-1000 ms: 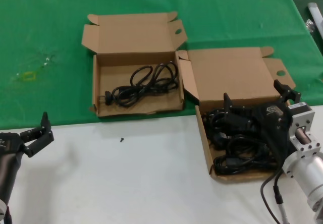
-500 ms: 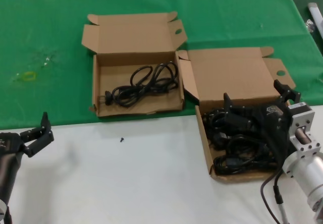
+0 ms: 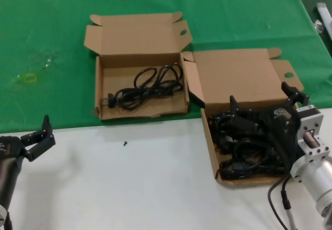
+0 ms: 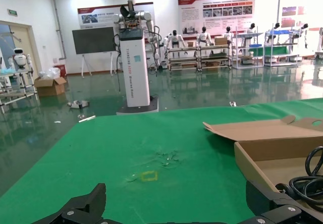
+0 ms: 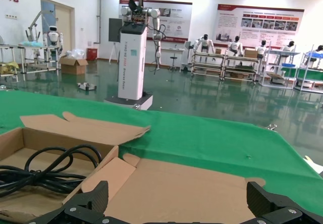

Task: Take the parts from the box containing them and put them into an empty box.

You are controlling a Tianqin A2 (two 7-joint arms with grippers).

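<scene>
right gripper (image 3: pixel 264 112): hanging over the pile of cords in the right-hand carton, fingers spread wide. In its wrist view both fingertips sit far apart with nothing between them, and it points forward over the lid, not down at a bundle, no grab yet.

left gripper (image 3: pixel 37 139): parked low over the white tabletop (image 3: pixel 129 188) on the robot's left, well away from both cartons. Fingers spread, empty. Looks like it's just waiting its turn.

source box (image 3: pixel 236 174): the carton on the right, sitting where the white tabletop meets the green cloth (image 3: pixel 52 33). Lid folded back flat behind it, so the tray is wide open from above.

power cords (image 3: pixel 244 157): black coiled bundles heaped in that tray, tangled enough that I can't count them. The gripper body hides part of the heap.

receiving box (image 3: pixel 140 112): the carton on the left, on the green cloth, lid up at the back. Its side flap touches or overlaps the other carton's flap, so the carry should be short.

cord already across (image 3: pixel 148 87): one loosely coiled cable lying flat on the floor of the left carton, plug end toward the left wall.

progress guess: early on, most of the pile is in the right tray.

watch out for: cords snagging each other, so one lift may drag a neighbour along.
</scene>
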